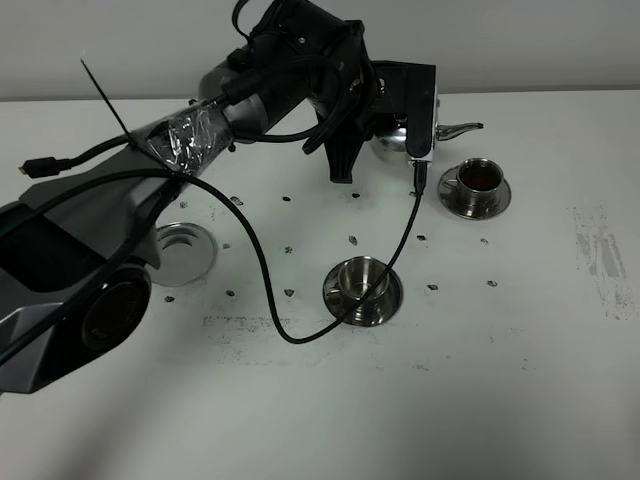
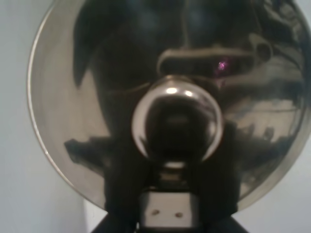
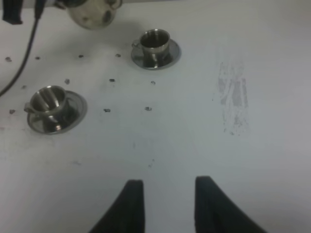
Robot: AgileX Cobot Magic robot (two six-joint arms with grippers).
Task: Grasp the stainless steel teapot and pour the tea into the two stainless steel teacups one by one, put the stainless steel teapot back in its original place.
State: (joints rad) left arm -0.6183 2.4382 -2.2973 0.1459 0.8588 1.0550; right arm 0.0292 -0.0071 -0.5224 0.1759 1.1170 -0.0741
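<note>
My left gripper [image 2: 167, 211] is shut on the loop handle of the stainless steel teapot [image 1: 395, 138] and holds it at the table's far middle. Its thin spout [image 1: 463, 127] points right, just behind the far teacup. The left wrist view is filled by the domed lid [image 2: 73, 97] and its knob [image 2: 177, 121]. The far teacup [image 1: 480, 177] on its saucer holds dark tea; it also shows in the right wrist view [image 3: 154, 41]. The near teacup [image 1: 362, 278] on its saucer [image 1: 390, 295] shows bare steel inside. The round coaster [image 1: 185, 248] lies bare at the left. My right gripper [image 3: 167, 204] is open and empty over the table.
A black cable [image 1: 262, 275] hangs from the left arm and loops across the table beside the near teacup. Small dark marks dot the white table [image 1: 520, 380]. A scuffed grey patch [image 1: 600, 255] lies at the right.
</note>
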